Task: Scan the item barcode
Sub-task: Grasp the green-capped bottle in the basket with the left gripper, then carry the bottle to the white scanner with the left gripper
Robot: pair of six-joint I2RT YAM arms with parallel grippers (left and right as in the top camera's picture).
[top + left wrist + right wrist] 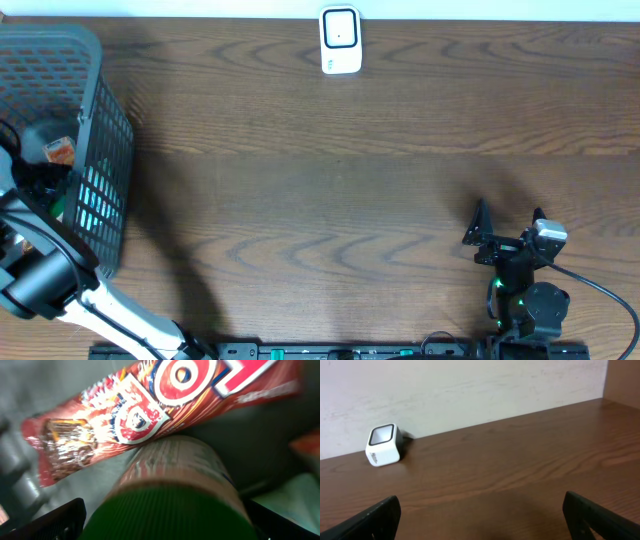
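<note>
The left gripper [167, 527], fingers spread wide, reaches into the basket [105, 150]. The jar [175, 475] lies directly between them, green cap toward the wrist, long axis along the approach. The right gripper [508, 228], also spread, stands well apart.

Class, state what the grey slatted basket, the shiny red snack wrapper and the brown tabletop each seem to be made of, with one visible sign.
Grey slatted basket: likely moulded plastic, matt; thin uniform slats.
Shiny red snack wrapper: likely plastic film, glossy; crinkles and glare.
Brown tabletop: wood or wood-look laminate, satin; flowing grain pattern.
</note>
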